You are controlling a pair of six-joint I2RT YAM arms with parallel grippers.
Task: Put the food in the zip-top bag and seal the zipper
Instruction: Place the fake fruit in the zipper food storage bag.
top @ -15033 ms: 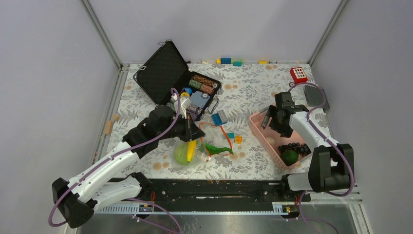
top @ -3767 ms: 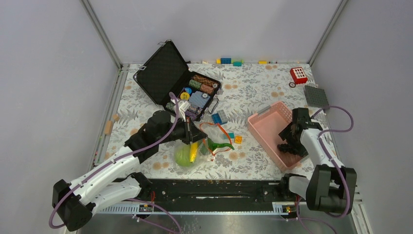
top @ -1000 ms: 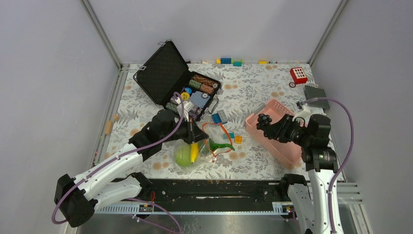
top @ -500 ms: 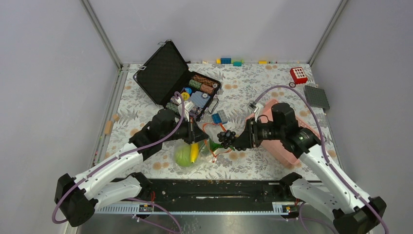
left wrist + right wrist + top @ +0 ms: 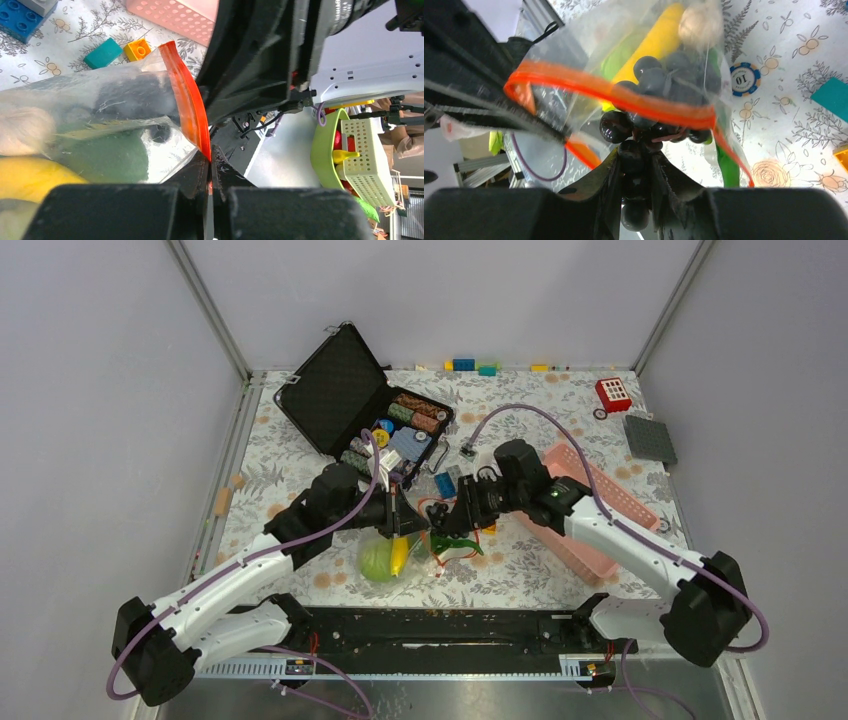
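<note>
The clear zip-top bag (image 5: 392, 552) lies at the table's middle, holding a light-green cabbage (image 5: 375, 558), a yellow piece (image 5: 651, 42) and a white mushroom piece (image 5: 700, 22). My left gripper (image 5: 210, 162) is shut on the bag's orange-red zipper (image 5: 186, 105) and holds the mouth up. My right gripper (image 5: 636, 155) is shut on a bunch of dark toy grapes (image 5: 631, 127). The bunch sits right at the mouth, with its front berries past the orange strip (image 5: 624, 97). A green pod (image 5: 455, 543) lies at the bag's right edge. The slider is not visible.
A pink basket (image 5: 600, 520) stands right of the bag, under my right arm. An open black case (image 5: 350, 400) with poker chips is at the back left. Loose bricks (image 5: 450, 480) and a poker chip (image 5: 744, 78) lie near the bag. A grey baseplate (image 5: 650, 438) is far right.
My right arm has swung left from the pink basket with the grapes in its grip, reaching the bag's mouth. The left gripper has stayed put, holding the zipper.
</note>
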